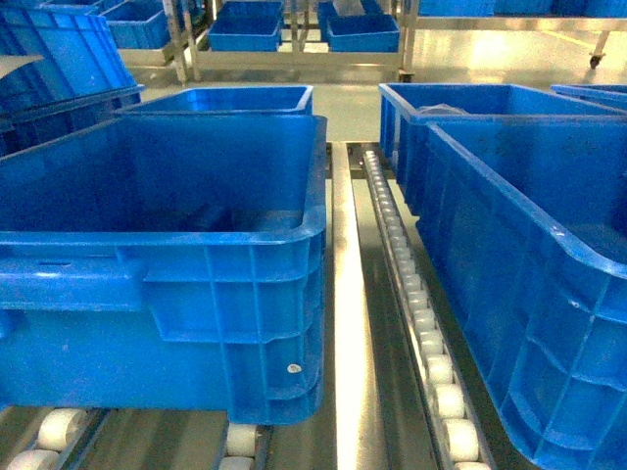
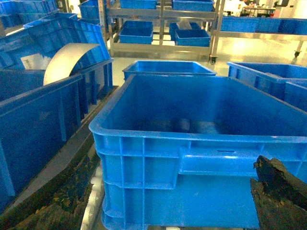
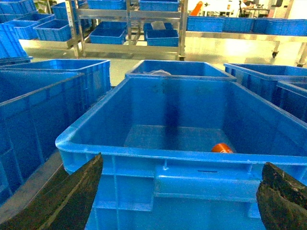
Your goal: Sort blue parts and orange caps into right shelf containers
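On the left of the head view a big bin (image 1: pixel 167 264) sits on the shelf (image 1: pixel 343 323), its near wall ribbed and its rim thick. A second bin (image 1: pixel 220 100) stands right behind it. Stacked bins (image 1: pixel 59 59) lean at the far left. Between the near bin and the next one runs a steel rail with a track of white rollers (image 1: pixel 421 333). To the right of the rollers stands another bin (image 1: pixel 529 284), and a further one (image 1: pixel 470 108) sits behind it. No arm shows in the head view.

The left wrist camera faces the near left bin (image 2: pixel 192 158). Its floor holds only a dim dark patch that is too blurred to name. The left gripper (image 2: pixel 163 211) shows 2 dark fingers (image 2: pixel 278 191), one at the lower left edge and one at the lower right, spread wide apart with nothing between them.

The right wrist camera looks into the right bin (image 3: pixel 182 158). 1 orange cap (image 3: pixel 221 148) lies on its floor near the front wall, right of the middle. The right gripper (image 3: pixel 177 201) shows 2 dark fingers (image 3: pixel 72 196) at the bottom corners, wide apart and holding nothing, just outside the bin's near wall.

Blue bins can be made out in every view. Far racks with more bins (image 3: pixel 129 28) fill the background.
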Controlling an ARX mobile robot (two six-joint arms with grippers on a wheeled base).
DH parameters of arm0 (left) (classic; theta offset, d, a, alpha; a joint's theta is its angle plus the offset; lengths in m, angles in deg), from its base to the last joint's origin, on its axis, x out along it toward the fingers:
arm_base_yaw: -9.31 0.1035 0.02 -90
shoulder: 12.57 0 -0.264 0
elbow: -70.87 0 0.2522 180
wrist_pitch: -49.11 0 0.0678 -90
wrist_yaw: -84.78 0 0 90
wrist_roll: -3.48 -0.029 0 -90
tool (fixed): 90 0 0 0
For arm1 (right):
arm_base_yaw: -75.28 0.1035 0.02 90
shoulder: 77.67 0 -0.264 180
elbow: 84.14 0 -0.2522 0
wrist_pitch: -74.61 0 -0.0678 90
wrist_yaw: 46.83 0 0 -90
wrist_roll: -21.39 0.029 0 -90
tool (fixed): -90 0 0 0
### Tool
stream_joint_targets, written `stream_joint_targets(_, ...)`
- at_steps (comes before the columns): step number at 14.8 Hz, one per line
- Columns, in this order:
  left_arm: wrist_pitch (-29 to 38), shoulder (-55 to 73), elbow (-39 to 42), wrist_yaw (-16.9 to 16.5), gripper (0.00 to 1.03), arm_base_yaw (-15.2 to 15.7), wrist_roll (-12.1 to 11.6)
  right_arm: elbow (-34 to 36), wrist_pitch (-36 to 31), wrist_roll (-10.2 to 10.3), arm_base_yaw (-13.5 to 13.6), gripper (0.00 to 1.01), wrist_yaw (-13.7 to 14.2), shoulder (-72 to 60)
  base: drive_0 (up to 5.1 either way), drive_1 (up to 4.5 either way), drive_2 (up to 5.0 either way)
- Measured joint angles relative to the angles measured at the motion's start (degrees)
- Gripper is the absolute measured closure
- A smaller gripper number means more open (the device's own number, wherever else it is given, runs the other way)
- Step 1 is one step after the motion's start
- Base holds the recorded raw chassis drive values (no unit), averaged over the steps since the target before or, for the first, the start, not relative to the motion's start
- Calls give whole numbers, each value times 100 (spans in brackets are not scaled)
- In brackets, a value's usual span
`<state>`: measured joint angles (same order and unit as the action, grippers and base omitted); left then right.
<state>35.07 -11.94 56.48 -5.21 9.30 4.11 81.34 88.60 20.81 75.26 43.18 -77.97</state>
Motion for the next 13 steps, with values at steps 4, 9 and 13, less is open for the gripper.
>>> stream_joint_targets(4, 0, 0, 0, 0, 5, 0, 2, 0, 0, 0, 0, 3, 0, 0, 0, 0, 0)
stream_joint_targets(9, 0, 0, 0, 0, 5, 0, 2, 0, 0, 0, 0, 3, 0, 0, 0, 0, 0)
stream_joint_targets(13, 0, 0, 0, 0, 5, 0, 2, 0, 0, 0, 0, 3, 0, 0, 0, 0, 0)
